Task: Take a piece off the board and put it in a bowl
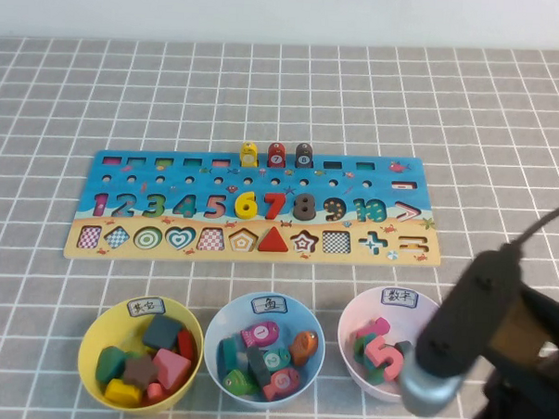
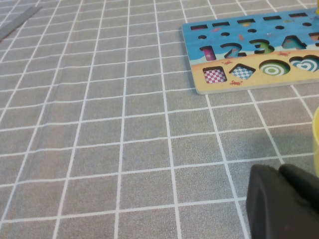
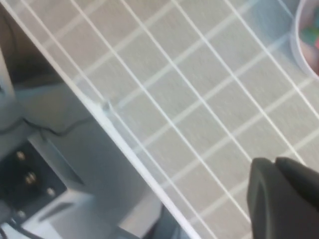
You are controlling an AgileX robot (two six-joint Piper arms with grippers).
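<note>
The board [image 1: 166, 246] lies across the middle of the table, and its star cut-out [image 1: 302, 240] stands empty. A dark brown-purple piece [image 1: 141, 370] rests in the yellow bowl [image 1: 93, 336] among other shape blocks. My right arm [image 1: 469, 329] hangs over the table's front right corner beside the pink bowl. My right gripper [image 3: 276, 164] is shut on nothing, above bare cloth near the table edge. My left gripper [image 2: 280, 169] is also shut and empty, low over the cloth left of the board's [image 2: 199, 87] left end, with the yellow bowl's rim [image 2: 316, 134] beside it.
A light blue bowl [image 1: 221, 320] and a pale pink bowl [image 1: 359, 310] with pieces stand in front of the board. A red triangle [image 1: 273, 239] and numbers 6, 7, 8 sit in the board. Three small pegs [image 1: 276, 155] stand on its far edge. The table edge [image 3: 107, 107] runs close by the right gripper.
</note>
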